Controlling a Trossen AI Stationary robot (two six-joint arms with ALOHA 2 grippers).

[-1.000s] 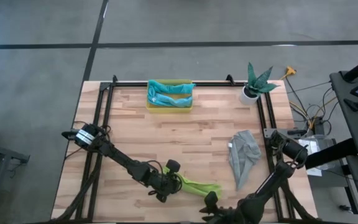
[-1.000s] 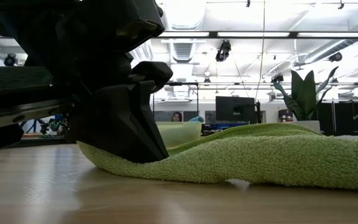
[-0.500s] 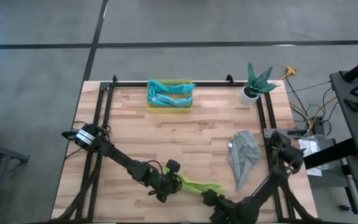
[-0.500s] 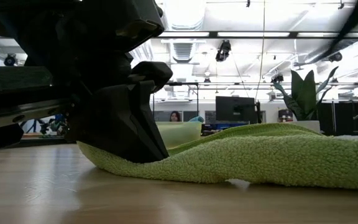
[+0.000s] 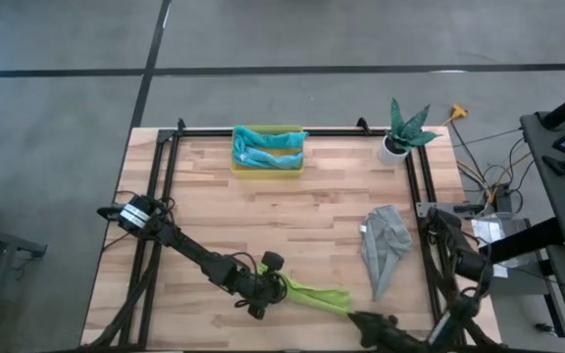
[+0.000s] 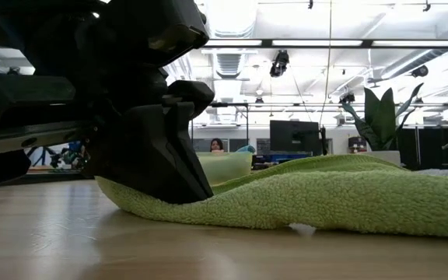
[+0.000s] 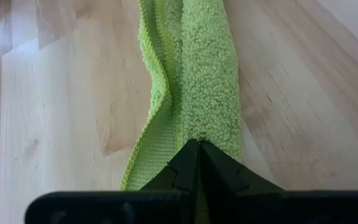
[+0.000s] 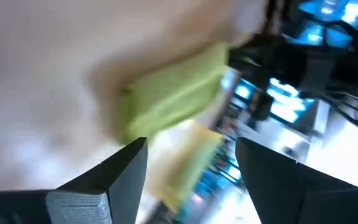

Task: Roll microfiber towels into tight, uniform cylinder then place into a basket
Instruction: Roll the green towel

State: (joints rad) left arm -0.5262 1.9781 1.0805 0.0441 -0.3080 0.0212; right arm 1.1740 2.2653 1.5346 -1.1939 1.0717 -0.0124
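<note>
Positioning right pincer (image 8: 188, 180), now open

Left gripper (image 5: 271, 285) pins one end of the lime green cloth towel (image 5: 312, 292), which trails away toward the right gripper (image 5: 369, 322). Beyond that claw lies the crumpled grey cloth towel (image 5: 385, 245).

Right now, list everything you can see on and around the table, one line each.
Lime green towel: one, folded into a long strip, near edge of the table.
Grey towel: one, crumpled, right side.
Basket: one, yellow, far edge, holding teal and light blue towels.
Plant pot: one, white, green leaves, far right corner.
Table: one, light wood, black frame.
Left gripper: shut on the lime green towel's end.
Right gripper: open, at the near edge by the towel's other end.
</note>
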